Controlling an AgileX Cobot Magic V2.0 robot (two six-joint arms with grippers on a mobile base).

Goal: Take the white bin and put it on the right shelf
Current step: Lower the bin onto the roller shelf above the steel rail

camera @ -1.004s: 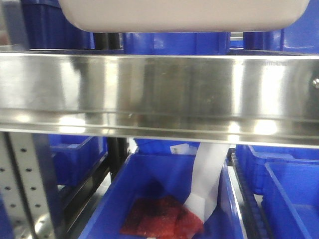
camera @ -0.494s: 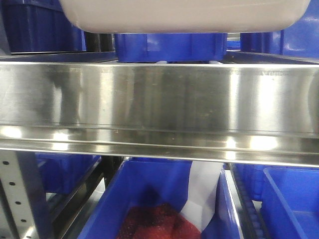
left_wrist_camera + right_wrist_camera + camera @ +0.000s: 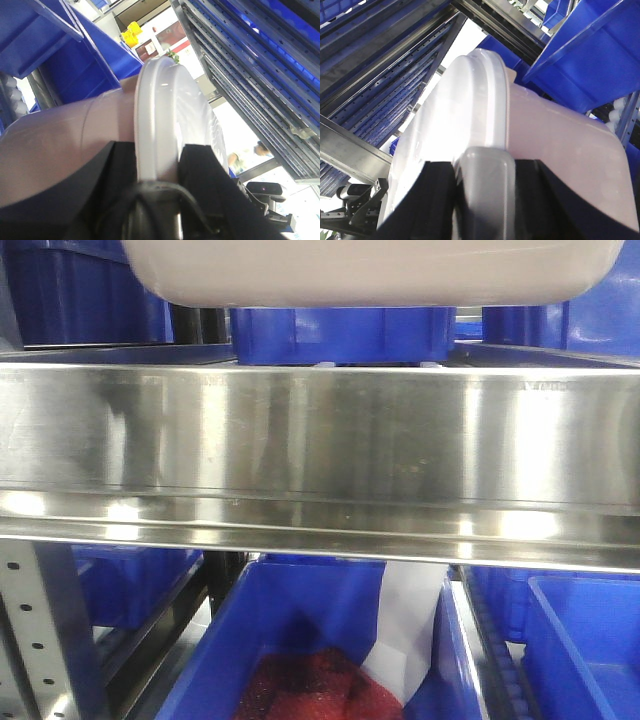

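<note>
The white bin (image 3: 370,275) hangs at the top of the front view, its pinkish underside just above the shiny steel rail of the right shelf (image 3: 320,455). My left gripper (image 3: 157,165) is shut on the bin's white lid rim (image 3: 155,115), with the pinkish tub wall (image 3: 65,145) to the left. My right gripper (image 3: 485,180) is shut on the white rim (image 3: 485,175) at the bin's other end (image 3: 560,145). The bin is held between both grippers and tilted in each wrist view.
Blue bins (image 3: 340,335) sit on the steel shelf behind the rail. Below it, a blue bin (image 3: 320,640) holds red material and a white sheet. A perforated upright (image 3: 30,630) stands at lower left. More blue bins (image 3: 60,50) and rack rails (image 3: 385,65) surround the wrist views.
The view has risen over the last second: the steel rail sits lower and fills more of the frame. The white bin stays at the top. Little differs from half a second ago.
</note>
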